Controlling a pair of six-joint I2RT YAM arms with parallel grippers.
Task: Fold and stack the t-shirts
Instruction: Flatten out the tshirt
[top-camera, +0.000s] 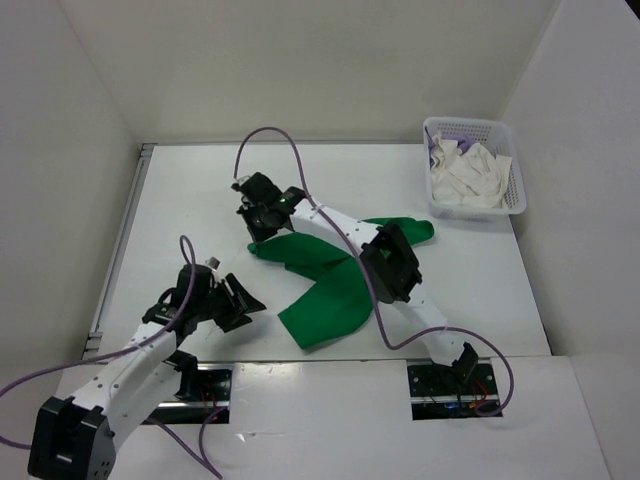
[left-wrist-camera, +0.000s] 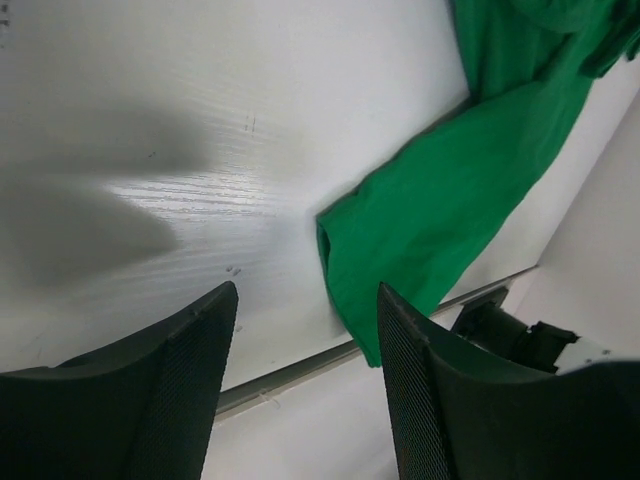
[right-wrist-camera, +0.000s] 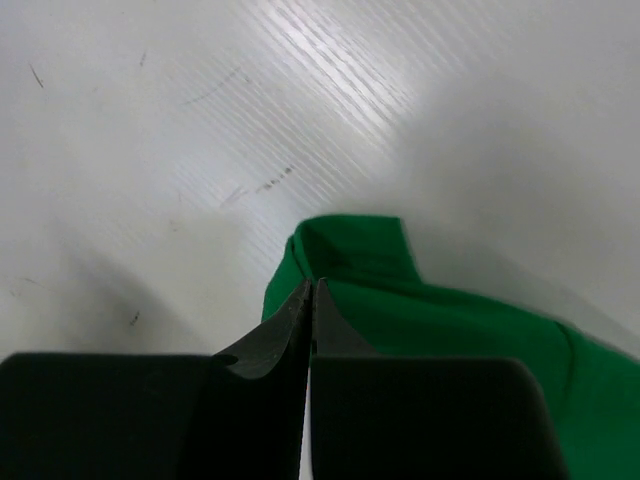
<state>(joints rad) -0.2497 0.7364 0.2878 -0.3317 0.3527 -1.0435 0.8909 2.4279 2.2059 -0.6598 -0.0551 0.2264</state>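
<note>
green t-shirt (top-camera: 325, 295) rumpled at centre; white t-shirt (top-camera: 472, 178), lavender t-shirt (top-camera: 434, 148) bunched far right

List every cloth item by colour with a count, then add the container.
bright green cloth t-shirt: 1
white cloth t-shirt, crumpled: 1
pale lavender cloth t-shirt, mostly hidden: 1
white plastic lattice basket: 1
Total: 4
</note>
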